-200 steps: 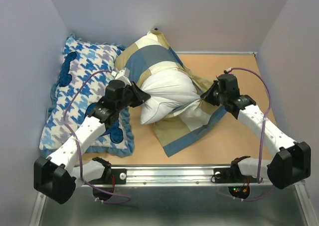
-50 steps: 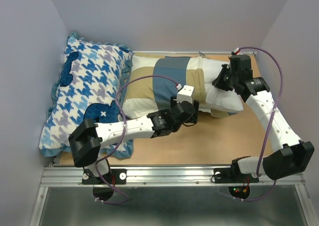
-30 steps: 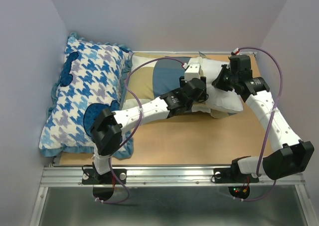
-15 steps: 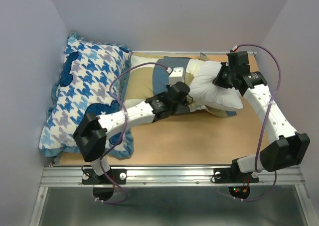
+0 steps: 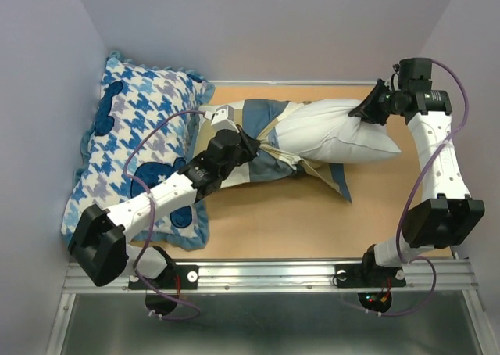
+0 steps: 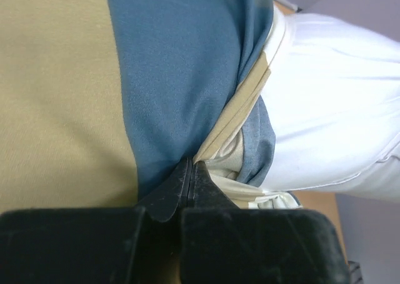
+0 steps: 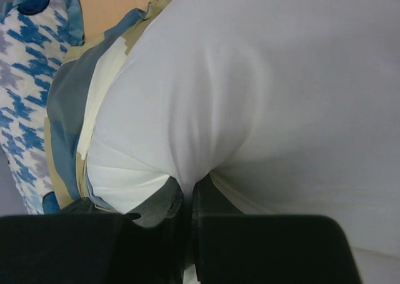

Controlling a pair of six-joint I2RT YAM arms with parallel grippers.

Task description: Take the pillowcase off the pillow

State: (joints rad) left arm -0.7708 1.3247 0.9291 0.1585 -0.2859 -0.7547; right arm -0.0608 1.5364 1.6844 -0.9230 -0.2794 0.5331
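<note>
Two arms: bases bolted to the metal rail [image 5: 266,274] at the near edge; both reach out over the wooden table [image 5: 305,226].
Left arm: crosses above the near right corner of the houndstooth cushion [image 5: 129,140] and extends to the middle of the table.
Left gripper [image 5: 245,145]: clamped on a fold of the pillowcase [image 5: 269,148]. In the left wrist view the black fingertips [image 6: 167,196] meet, with slate-blue and tan cloth pinched between them.
Pillowcase: bunched and creased around the left end of the pillow [image 5: 336,132], between the cushion and the bare white part. One blue-edged flap trails toward the near side, hanging down.
Pillow: lies lengthwise, left to right, across the far half of the table. Most of its length is uncovered; only the left end sits inside the cover.
Right gripper [image 5: 367,109]: shut on the far right end of the pillow. The right wrist view shows white fabric puckering in between the closed fingers [image 7: 156,204].
Houndstooth cushion: blue and white with dark blue bone shapes and a frilled edge, lying along the left wall [image 5: 47,97].
Back wall [image 5: 258,26]: plain, pale grey-lilac.
</note>
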